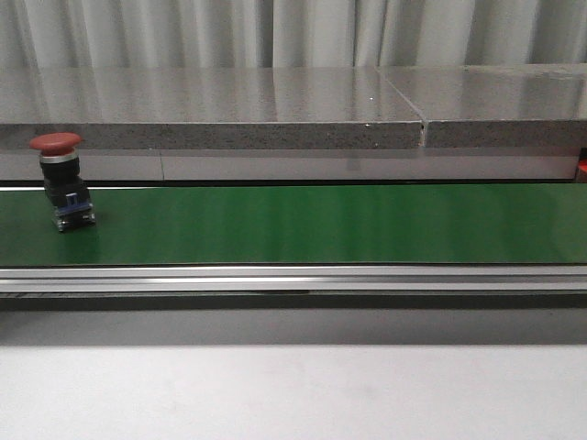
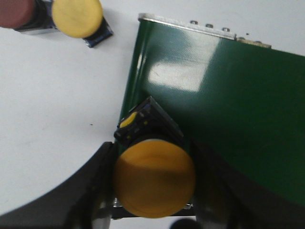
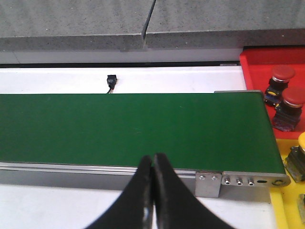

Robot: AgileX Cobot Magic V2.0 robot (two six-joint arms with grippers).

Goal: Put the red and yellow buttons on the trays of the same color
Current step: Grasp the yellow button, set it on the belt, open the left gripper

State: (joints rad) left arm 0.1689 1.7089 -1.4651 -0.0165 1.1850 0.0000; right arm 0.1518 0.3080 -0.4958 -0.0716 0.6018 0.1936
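In the left wrist view my left gripper [image 2: 152, 149] is shut on a yellow button [image 2: 154, 177], its black fingers [image 2: 101, 171] pressed against both sides of the cap, at the end of the green belt [image 2: 228, 95]. Another yellow button [image 2: 77, 16] and a red button [image 2: 16, 12] lie on the white table beyond. In the front view a red button [image 1: 57, 179] stands on the belt [image 1: 321, 225] at the far left. My right gripper [image 3: 152, 160] is shut and empty at the belt's near edge. The red tray [image 3: 252, 62] holds two red buttons [image 3: 282, 74] [image 3: 291, 98]. The yellow tray [image 3: 286, 205] holds a yellow button [image 3: 300, 152].
A grey stone ledge [image 1: 275, 105] runs behind the belt. The belt has a metal side rail [image 3: 95, 174] and a bolted end bracket [image 3: 238, 180]. A small black part [image 3: 111, 83] lies on the white table behind the belt.
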